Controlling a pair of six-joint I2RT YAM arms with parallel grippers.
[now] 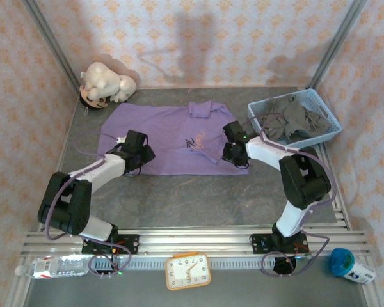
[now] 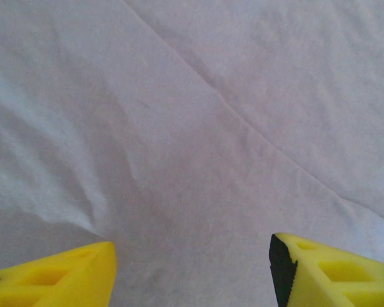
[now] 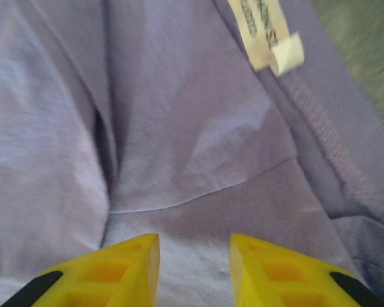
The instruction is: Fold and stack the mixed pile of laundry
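Lilac shirt spread flat, left gripper and right gripper just over it, both jaws apart

Matt, soft cloth lilac shirt; smooth plastic lattice basket.

the top view looks down from above and behind the arm bases, taking in the whole surface. each wrist view sits very close over the lilac shirt, facing down past its own yellow fingers; all three views share that cloth.
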